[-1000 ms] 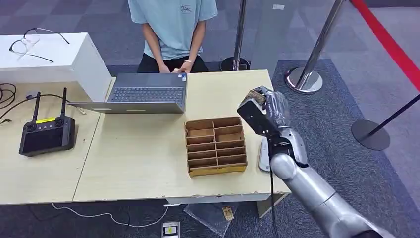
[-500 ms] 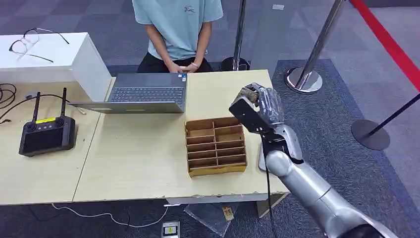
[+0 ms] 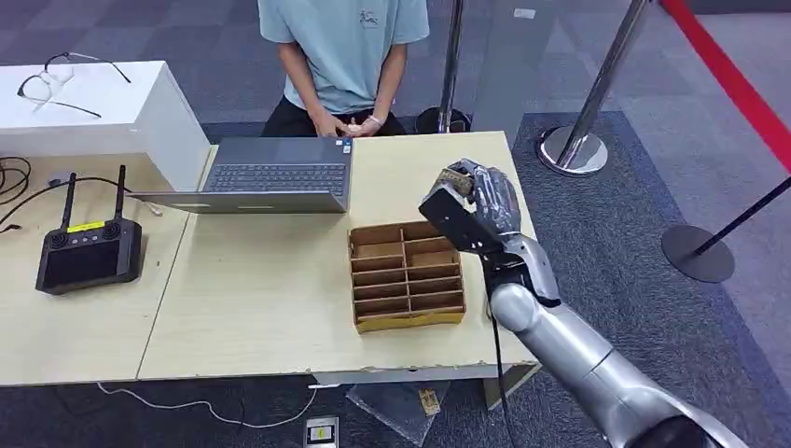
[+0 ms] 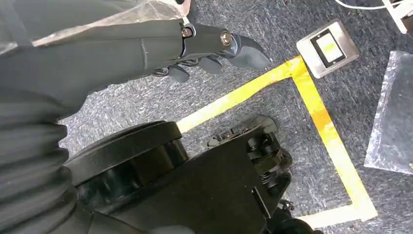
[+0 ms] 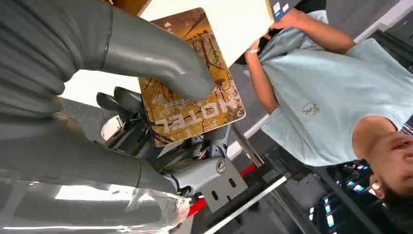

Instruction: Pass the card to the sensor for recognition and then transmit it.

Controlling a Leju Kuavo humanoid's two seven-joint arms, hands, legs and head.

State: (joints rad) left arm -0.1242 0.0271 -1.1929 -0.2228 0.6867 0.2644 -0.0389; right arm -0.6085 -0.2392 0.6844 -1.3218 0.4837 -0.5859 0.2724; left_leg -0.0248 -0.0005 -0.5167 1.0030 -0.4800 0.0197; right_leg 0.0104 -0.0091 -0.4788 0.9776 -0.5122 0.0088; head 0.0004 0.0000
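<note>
My right hand (image 3: pixel 471 210) is raised over the far right corner of the cardboard organizer (image 3: pixel 408 273) on the light wooden table (image 3: pixel 261 299). It holds a brown-gold card (image 5: pixel 192 87) printed "MOTEL", pinched between the thick thumb (image 5: pixel 160 58) and the darker fingers behind it. In the head view only the card's edge (image 3: pixel 456 176) shows at the top of the hand. My left hand (image 4: pixel 209 46) hangs over the carpet, fingers loosely bent, holding nothing.
A person in a light blue shirt (image 3: pixel 345 47) sits at the far side behind an open laptop (image 3: pixel 280 177). A black controller with antennas (image 3: pixel 89 252) lies at the left. A white box with glasses (image 3: pixel 93 103) stands at the back left. Stanchion posts (image 3: pixel 574 149) stand to the right.
My right hand with the card has moved left and a little farther away, from beside the organizer to over its far right corner. The person has shifted slightly to the right.
</note>
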